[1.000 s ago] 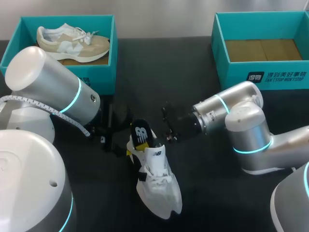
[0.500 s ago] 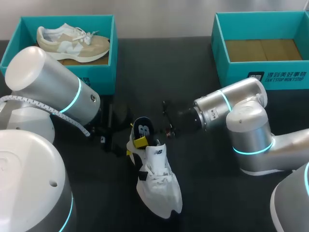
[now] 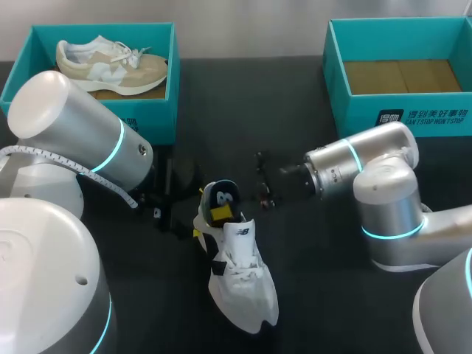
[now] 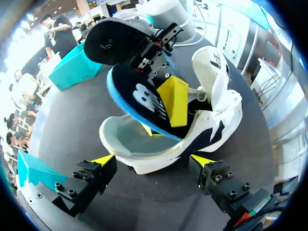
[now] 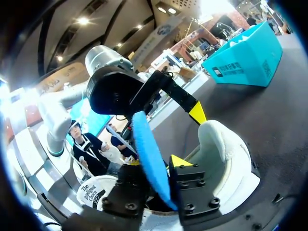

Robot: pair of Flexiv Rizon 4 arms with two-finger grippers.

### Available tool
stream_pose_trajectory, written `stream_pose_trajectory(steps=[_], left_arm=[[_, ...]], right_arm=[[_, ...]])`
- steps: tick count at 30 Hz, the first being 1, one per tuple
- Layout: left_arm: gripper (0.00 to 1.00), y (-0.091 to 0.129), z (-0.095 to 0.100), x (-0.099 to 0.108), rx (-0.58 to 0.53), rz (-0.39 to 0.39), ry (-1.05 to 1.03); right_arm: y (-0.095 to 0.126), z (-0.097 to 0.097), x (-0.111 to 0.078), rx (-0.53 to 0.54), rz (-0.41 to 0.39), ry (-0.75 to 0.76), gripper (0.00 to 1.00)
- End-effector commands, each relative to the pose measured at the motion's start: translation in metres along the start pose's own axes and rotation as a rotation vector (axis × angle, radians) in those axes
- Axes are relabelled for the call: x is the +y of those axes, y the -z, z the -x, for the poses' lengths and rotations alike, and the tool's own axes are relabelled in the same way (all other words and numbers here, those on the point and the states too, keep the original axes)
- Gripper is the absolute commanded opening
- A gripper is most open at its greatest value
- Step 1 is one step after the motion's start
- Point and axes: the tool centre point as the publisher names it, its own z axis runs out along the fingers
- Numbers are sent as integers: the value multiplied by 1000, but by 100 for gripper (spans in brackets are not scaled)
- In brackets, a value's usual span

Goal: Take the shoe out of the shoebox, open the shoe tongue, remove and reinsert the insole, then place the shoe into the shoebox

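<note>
The white shoe [image 3: 240, 273] lies on the dark table, toe toward me, and its heel [image 4: 216, 110] faces my left wrist. A dark blue insole [image 3: 223, 195] stands partly out of the shoe's opening. My right gripper [image 3: 221, 210] comes in from the right. Its yellow pad [image 4: 175, 98] lies flat on the insole's [image 4: 134, 96] printed face. In the right wrist view the insole's blue edge [image 5: 144, 144] runs between the fingers of the right gripper [image 5: 156, 168], which is shut on it. My left gripper [image 4: 153, 161] stands open, one tip on each side of the heel.
A teal shoebox [image 3: 398, 110] with a bare cardboard floor stands at the back right. Another teal box [image 3: 158, 88] at the back left holds a tan shoe [image 3: 110, 63]. My left arm's large joints fill the near left.
The right wrist has drawn back to the right. The insole has tipped up steeper out of the shoe's opening. The left arm and the shoe have stayed put.
</note>
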Motion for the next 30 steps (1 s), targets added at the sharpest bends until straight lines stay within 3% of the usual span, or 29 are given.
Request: stream_pose_trajectory(steps=[1, 10, 21, 26, 27, 28, 29, 30], left_arm=[[100, 1, 0, 0, 1, 1, 0], [100, 1, 0, 0, 1, 1, 0], [100, 1, 0, 0, 1, 1, 0], [100, 1, 0, 0, 1, 1, 0], [100, 1, 0, 0, 1, 1, 0], [100, 1, 0, 0, 1, 1, 0], [100, 1, 0, 0, 1, 1, 0], [100, 1, 0, 0, 1, 1, 0]], right_arm=[[1, 7, 0, 12, -6, -12, 0], [-2, 15, -13, 48, -39, -81, 0], [-6, 6, -36, 61, -84, -158, 0], [-6, 1, -35, 45, -90, -152, 0], [-5, 0, -32, 41, -86, -139, 26], [-5, 0, -30, 37, -84, -131, 44], [-4, 0, -27, 31, -85, -122, 58], [-4, 0, -25, 28, -85, -112, 67]])
